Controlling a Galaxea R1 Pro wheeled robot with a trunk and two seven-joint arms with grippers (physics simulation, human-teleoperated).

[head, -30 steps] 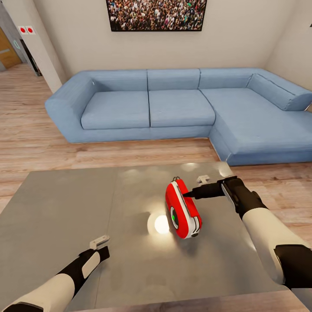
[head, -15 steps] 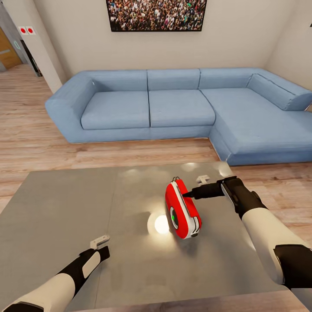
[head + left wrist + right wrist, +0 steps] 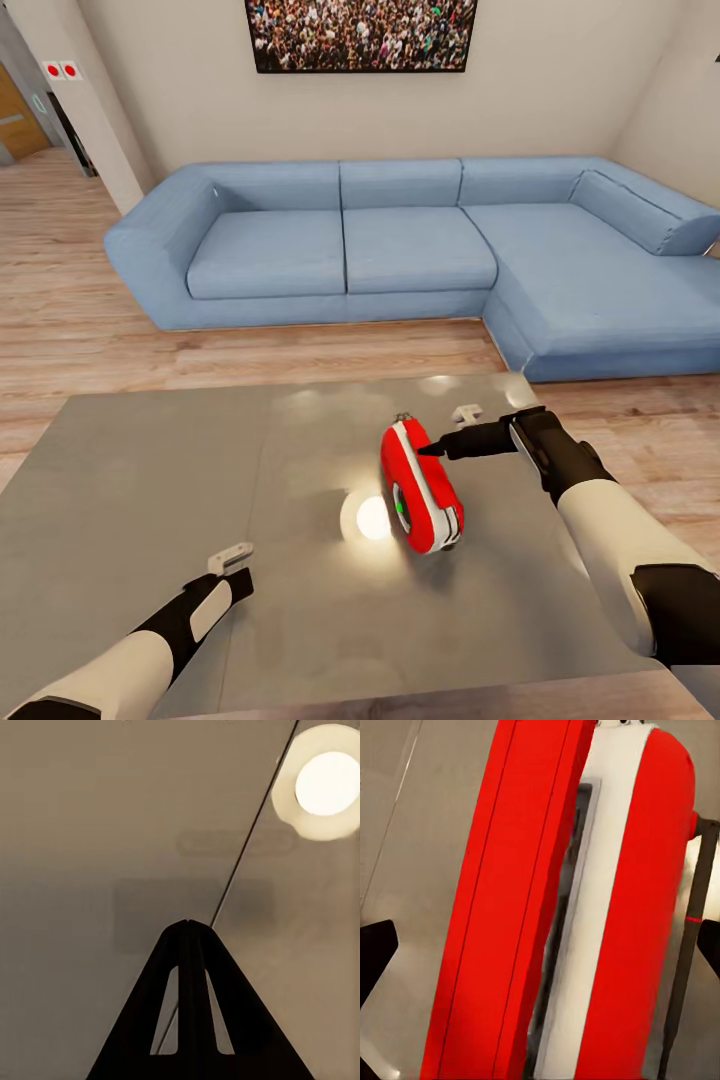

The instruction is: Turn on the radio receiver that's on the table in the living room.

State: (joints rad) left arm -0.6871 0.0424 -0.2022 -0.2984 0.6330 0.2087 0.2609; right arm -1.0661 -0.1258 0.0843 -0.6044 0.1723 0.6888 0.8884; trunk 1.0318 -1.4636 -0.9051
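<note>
Right tool [image 3: 432, 450], fingers spread wide w/ tips at radio receiver [image 3: 422, 486] on tabletop [image 3: 150, 480]: press gently, don't topple it

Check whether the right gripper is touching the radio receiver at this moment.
Touching. In the head view the right gripper has its dark tip against the radio receiver red side, with no gap visible between them.

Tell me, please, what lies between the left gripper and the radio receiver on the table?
In the head view, only bare table top with a bright lamp reflection separates the left gripper from the radio receiver.
</note>
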